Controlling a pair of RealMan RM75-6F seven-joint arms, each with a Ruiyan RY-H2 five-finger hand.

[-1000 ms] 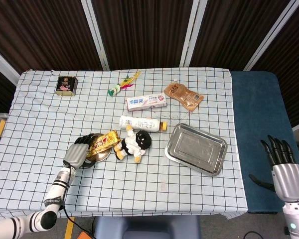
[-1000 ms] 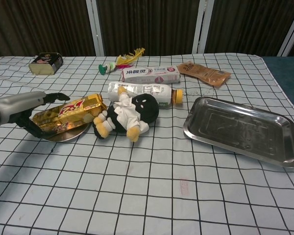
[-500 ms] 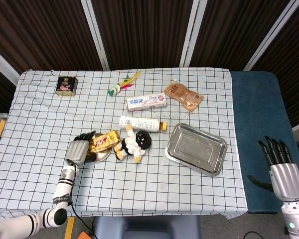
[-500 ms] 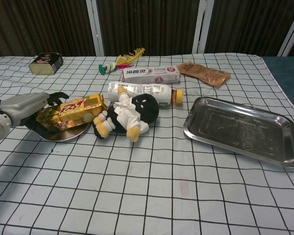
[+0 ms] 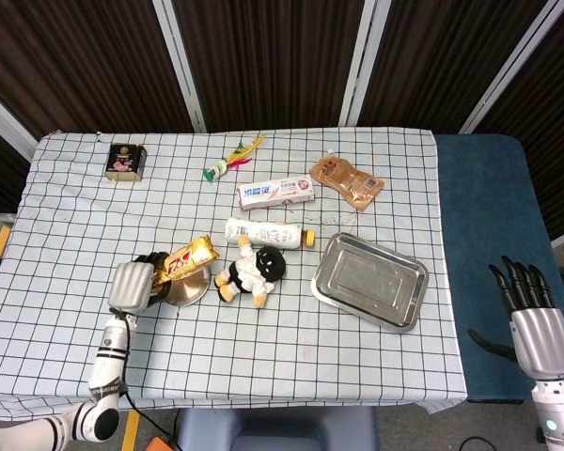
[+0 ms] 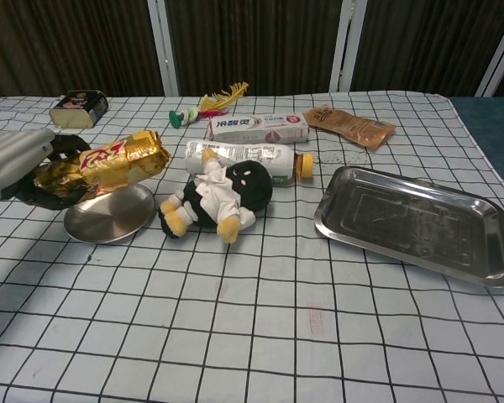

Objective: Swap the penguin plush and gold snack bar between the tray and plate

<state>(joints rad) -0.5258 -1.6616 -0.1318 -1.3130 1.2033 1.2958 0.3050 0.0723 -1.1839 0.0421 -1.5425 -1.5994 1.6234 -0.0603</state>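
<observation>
Penguin plush (image 6: 218, 195) lies between plate (image 6: 109, 224) and tray (image 6: 416, 222); bottle (image 6: 252, 156) behind.

Both hands — left hand (image 5: 132, 285), right hand (image 5: 533, 319) — silver-backed with black fingers; white-jointed arms

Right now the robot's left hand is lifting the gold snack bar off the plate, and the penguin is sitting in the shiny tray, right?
Not quite. The left hand does hold the gold snack bar above the plate, but the penguin lies on the tablecloth beside the plate. The head view shows the tray with nothing in it.
</observation>
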